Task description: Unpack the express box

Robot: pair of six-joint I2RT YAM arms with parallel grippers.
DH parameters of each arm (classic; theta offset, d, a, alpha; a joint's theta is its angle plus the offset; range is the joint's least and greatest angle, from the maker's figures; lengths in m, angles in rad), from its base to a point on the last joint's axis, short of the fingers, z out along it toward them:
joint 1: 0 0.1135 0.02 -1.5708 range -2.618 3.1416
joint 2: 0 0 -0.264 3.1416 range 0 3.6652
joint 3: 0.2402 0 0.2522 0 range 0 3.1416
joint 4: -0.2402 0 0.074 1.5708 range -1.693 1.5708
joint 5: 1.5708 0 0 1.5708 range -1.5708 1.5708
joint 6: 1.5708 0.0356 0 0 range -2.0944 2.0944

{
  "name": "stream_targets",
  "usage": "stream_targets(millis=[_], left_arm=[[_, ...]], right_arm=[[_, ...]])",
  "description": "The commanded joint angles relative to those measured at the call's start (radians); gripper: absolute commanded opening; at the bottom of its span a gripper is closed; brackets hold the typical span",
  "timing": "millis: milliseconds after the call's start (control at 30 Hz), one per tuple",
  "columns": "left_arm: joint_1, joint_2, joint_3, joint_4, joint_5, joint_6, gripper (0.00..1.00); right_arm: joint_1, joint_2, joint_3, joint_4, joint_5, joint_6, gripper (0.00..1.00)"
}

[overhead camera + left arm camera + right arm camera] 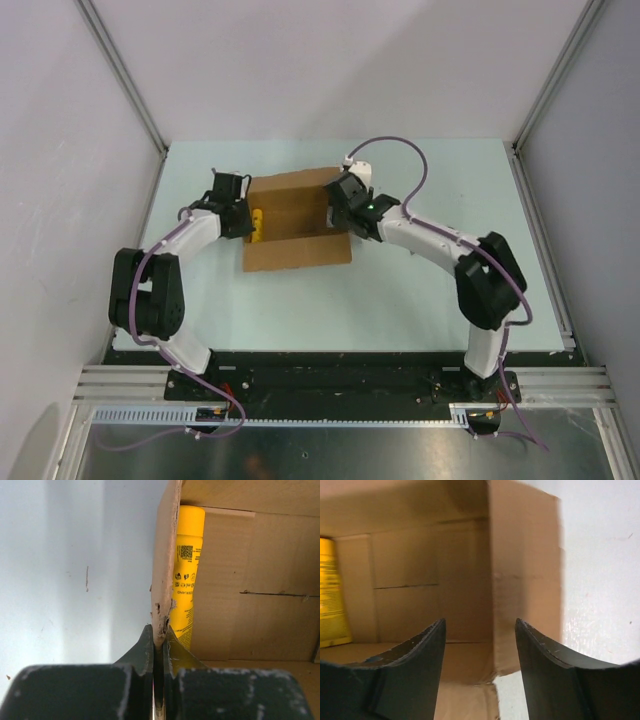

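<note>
1. Closest to the lens in the left wrist view, the left gripper is clamped tight on the thin edge of a cardboard panel at the left side of the express box (flap or wall, I cannot tell which).
2. Just inside that panel lies a yellow tube. It runs lengthwise along the cardboard and either touches it or sits hard beside it.
3. The right gripper has its jaws well apart and holds nothing. The box's right-hand panel shows beyond and between the jaws, and neither finger touches it.
4. From above, the express box sits mid-table between the two grippers. Its top is open and one flap is folded out toward the arm bases. The tube shows as a yellow strip at the box's left edge, near the left gripper.
5. The step in hand looks like emptying. The box is already open, the left arm seems to be pinning its side back, and the right arm is free to take the other side.
6. The next move calls for the right gripper to stay at the box's right side and close its jaws on the right-hand panel's edge. The left pinch should hold so the box does not slide.
</note>
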State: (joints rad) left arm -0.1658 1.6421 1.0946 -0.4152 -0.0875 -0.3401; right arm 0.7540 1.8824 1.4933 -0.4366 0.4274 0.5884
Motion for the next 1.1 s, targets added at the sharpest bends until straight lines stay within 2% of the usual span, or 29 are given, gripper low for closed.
stream_targets(millis=[0,133,200,300,333,433,567,767,933,1067], left_arm=[[-0.046,-0.094,0.047,0.033,-0.02,0.035,0.0],[-0.064,-0.105,0.044,0.033,-0.014,0.03,0.0],[-0.069,-0.108,0.039,0.033,-0.009,0.026,0.0],[-0.09,-0.125,0.022,0.041,0.011,0.021,0.0],[-0.109,-0.13,0.011,0.046,0.008,0.021,0.0],[-0.145,-0.166,-0.039,0.076,-0.017,0.003,0.0],[-0.163,-0.183,-0.097,0.101,-0.034,-0.045,0.02],[-0.166,-0.195,-0.157,0.101,-0.02,-0.094,0.06],[-0.167,-0.194,-0.183,0.099,0.003,-0.117,0.22],[-0.167,-0.199,-0.188,0.099,0.009,-0.128,0.42]], right_arm=[[0.015,-0.182,0.018,0.033,-0.036,-0.113,0.63],[0.033,-0.244,0.018,0.068,-0.042,-0.169,0.66],[0.033,-0.24,0.018,0.102,-0.096,-0.171,0.66],[0.018,-0.174,0.035,0.096,-0.225,-0.093,0.57],[0.015,-0.134,0.039,0.096,-0.319,-0.076,0.53],[0.022,-0.079,0.03,0.11,-0.433,-0.007,0.51],[0.048,0.001,-0.002,0.188,-0.495,0.053,0.58],[0.05,0.086,-0.007,0.303,-0.543,0.102,0.62],[0.054,0.147,-0.004,0.363,-0.556,0.137,0.63],[0.076,0.191,-0.002,0.413,-0.523,0.137,0.6]])
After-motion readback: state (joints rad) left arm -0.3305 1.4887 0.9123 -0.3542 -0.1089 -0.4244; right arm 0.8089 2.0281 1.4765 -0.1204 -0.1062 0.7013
